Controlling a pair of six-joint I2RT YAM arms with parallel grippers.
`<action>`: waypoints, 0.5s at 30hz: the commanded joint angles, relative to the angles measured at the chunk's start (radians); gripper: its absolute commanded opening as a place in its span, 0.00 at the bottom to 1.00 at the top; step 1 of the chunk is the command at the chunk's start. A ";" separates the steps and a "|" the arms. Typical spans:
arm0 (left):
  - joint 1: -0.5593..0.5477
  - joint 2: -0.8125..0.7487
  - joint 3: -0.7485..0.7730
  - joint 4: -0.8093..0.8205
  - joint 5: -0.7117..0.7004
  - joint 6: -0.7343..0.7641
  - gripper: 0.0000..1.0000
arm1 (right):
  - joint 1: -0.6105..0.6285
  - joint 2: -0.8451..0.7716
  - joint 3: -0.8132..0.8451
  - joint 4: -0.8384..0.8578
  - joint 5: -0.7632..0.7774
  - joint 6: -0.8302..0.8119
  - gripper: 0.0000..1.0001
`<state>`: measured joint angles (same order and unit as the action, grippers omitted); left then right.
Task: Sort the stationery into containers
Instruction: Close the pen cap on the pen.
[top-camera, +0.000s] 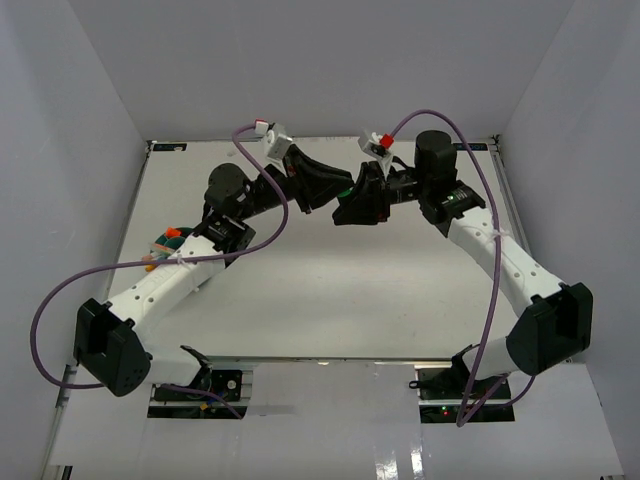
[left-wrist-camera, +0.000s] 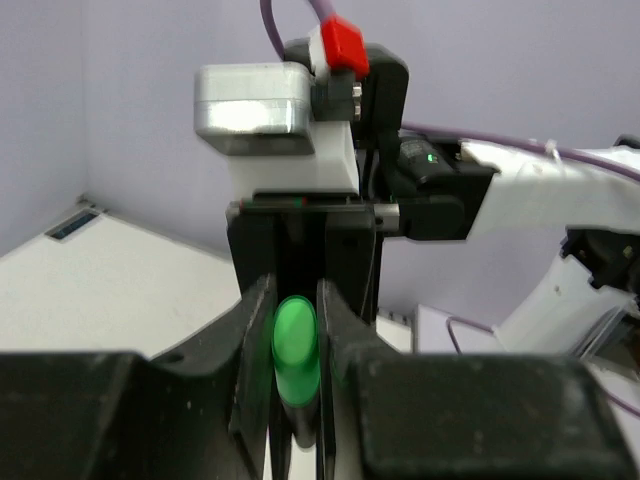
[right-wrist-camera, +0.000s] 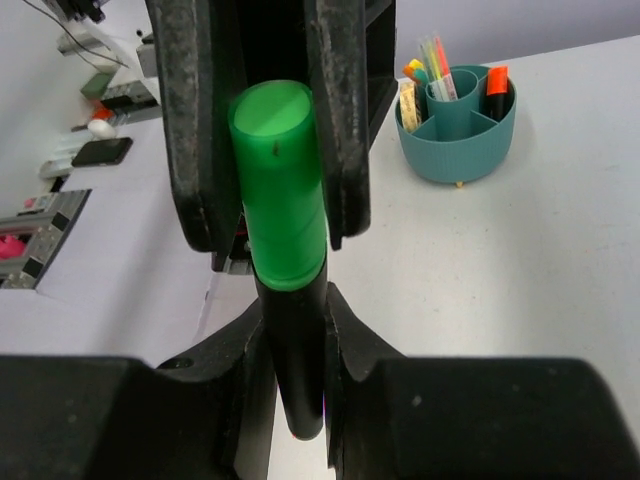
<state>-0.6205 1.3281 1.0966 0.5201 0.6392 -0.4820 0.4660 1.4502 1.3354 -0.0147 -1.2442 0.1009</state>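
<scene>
While left fingers (left-wrist-camera: 255, 345) pinch the marker (right-wrist-camera: 278, 190) at its green cap, right fingers (right-wrist-camera: 350, 350) pinch the barrel. Above bench (top-camera: 330, 300), far edge.

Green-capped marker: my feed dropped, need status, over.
Both shut on green-capped marker, mid-air: left pincer on cap, right pincer on black body. Teal tub stands apart, pens inside. Nothing seen in the way.

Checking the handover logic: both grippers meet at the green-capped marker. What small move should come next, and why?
Probably the right gripper should open. Both seem shut on the green-capped marker, the left gripper on its cap, and the teal tub sits beside the left arm, so the left looks better placed to deliver it.
</scene>
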 joint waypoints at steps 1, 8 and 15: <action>-0.131 0.132 -0.074 -0.489 0.473 -0.047 0.00 | -0.006 -0.155 0.007 0.490 0.192 0.063 0.08; -0.131 0.207 -0.001 -0.667 0.537 0.129 0.00 | 0.003 -0.264 -0.202 0.527 0.267 0.000 0.08; -0.125 0.230 0.040 -0.870 0.553 0.335 0.00 | 0.003 -0.318 -0.286 0.533 0.276 -0.001 0.08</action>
<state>-0.6674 1.4651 1.2320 0.1577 0.9215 -0.2646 0.4797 1.2404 0.9497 0.1150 -1.0809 0.0864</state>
